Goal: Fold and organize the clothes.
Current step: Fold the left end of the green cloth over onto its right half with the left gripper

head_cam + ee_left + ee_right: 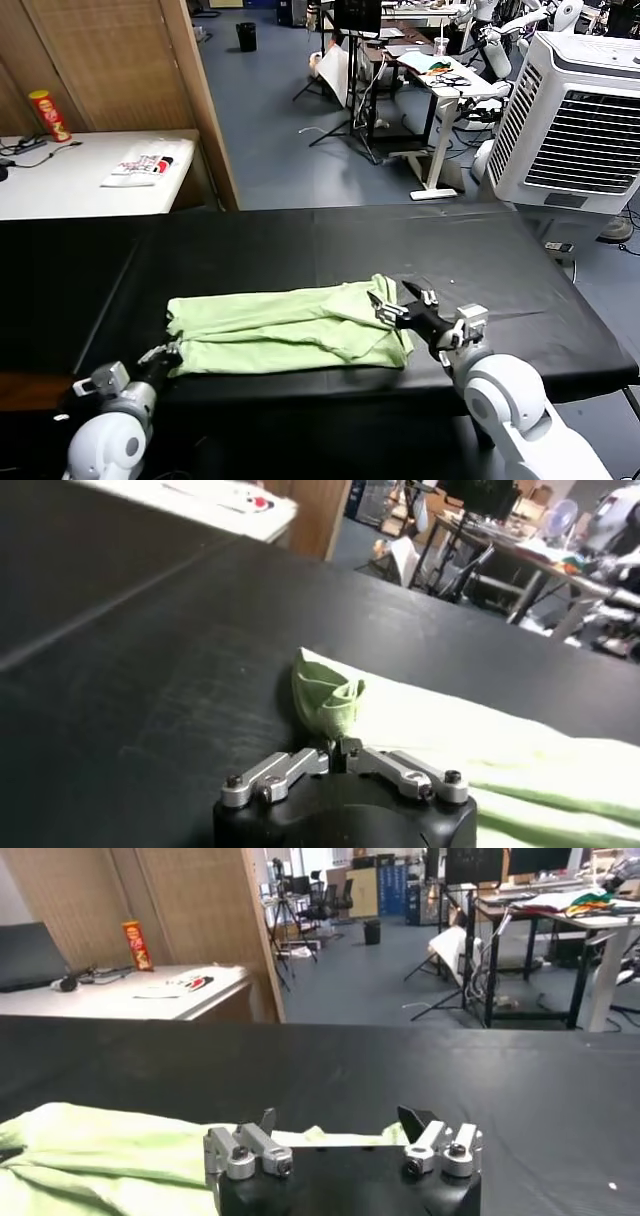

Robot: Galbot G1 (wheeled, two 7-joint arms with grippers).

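The pale green shirt lies folded into a long band across the black table, near its front edge. My left gripper is at the shirt's near left corner and shut on it. In the left wrist view the fingers meet at the left gripper with the shirt bunched up just past the tips. My right gripper stands open at the shirt's right end. In the right wrist view the shirt has its edge lying between the wide-apart fingers of the right gripper.
A white side table at the back left carries a red can and a white printed cloth. A wooden partition stands behind it. A large white air cooler stands at the back right.
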